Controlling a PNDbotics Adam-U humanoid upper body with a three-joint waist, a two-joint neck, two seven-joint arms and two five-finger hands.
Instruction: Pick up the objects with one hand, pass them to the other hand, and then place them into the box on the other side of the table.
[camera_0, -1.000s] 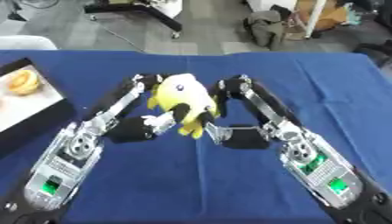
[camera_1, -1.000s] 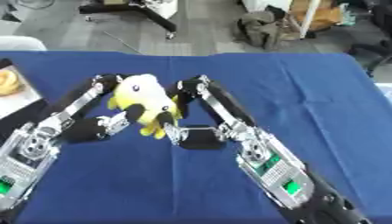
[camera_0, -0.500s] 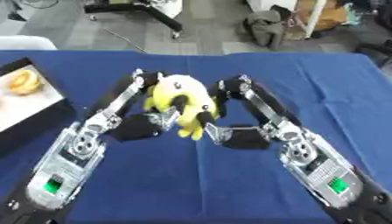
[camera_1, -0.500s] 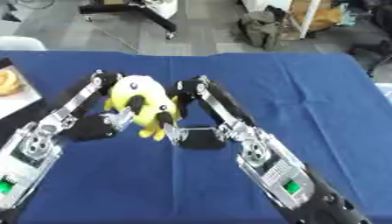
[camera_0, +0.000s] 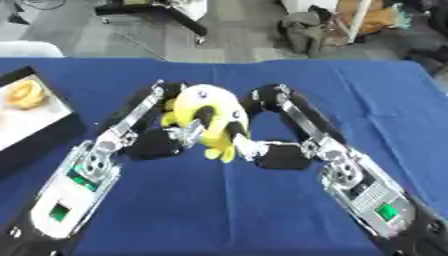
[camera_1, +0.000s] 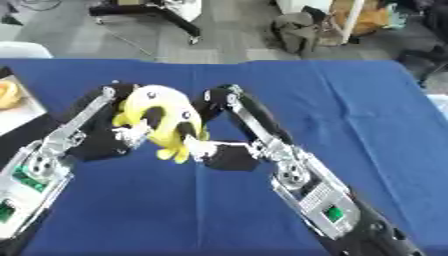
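A yellow plush toy (camera_0: 213, 107) with a pale head hangs above the middle of the blue table (camera_0: 367, 95), held between both hands. My left hand (camera_0: 162, 144) is at its left side, with a dark finger curled over the toy's front. My right hand (camera_0: 273, 154) is at its lower right, and its fingers also wrap the toy's body. The toy's underside shows below the hands. A black box (camera_0: 51, 134) with a white floor stands at the left edge of the table.
An orange round thing (camera_0: 23, 94) lies inside the box. Beyond the table's far edge, on the grey floor, are a rolling stand base (camera_0: 153, 10) and a heap of bags (camera_0: 306, 27).
The toy and both hands have stayed about where they were. Both hands have stayed on the toy throughout.
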